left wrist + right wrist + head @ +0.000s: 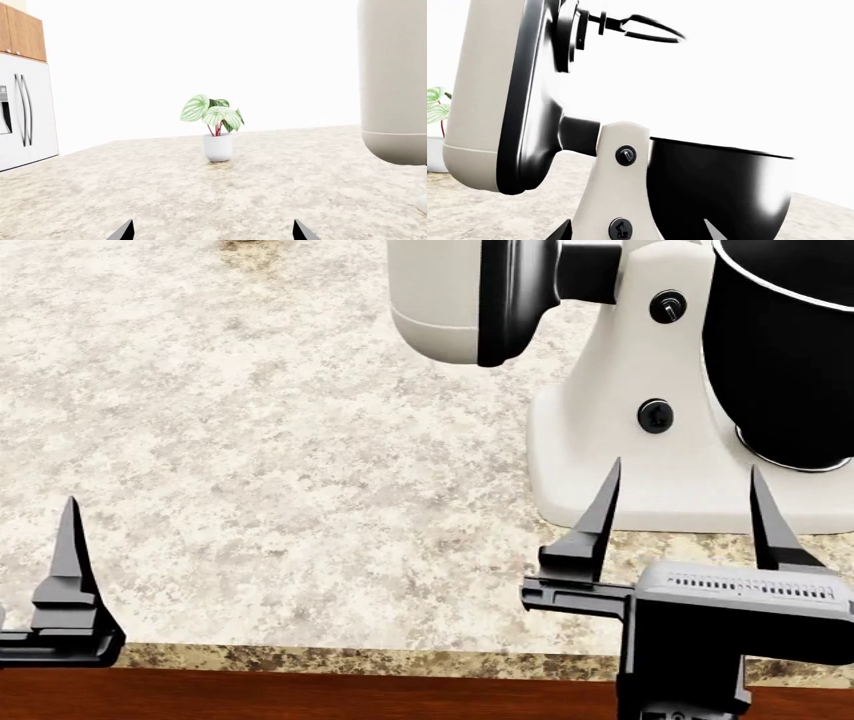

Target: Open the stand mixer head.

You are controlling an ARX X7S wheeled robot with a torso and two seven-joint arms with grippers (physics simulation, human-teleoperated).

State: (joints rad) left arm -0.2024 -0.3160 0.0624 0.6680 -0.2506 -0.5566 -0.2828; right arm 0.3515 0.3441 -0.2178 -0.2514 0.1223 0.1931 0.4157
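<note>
The stand mixer head is white with a dark glossy band and stands tilted up on end, its beater sticking out high above the glossy black bowl. It also shows in the head view and the left wrist view. My right gripper is open and empty, just in front of the mixer's white column, touching nothing. My left gripper is open and empty over the counter, left of the mixer. Only one of its fingers shows in the head view.
The mixer's flat white base has two black knobs on its column. A small potted plant stands farther back on the speckled counter. A white fridge and wooden cabinets lie beyond. The counter's front edge is near me.
</note>
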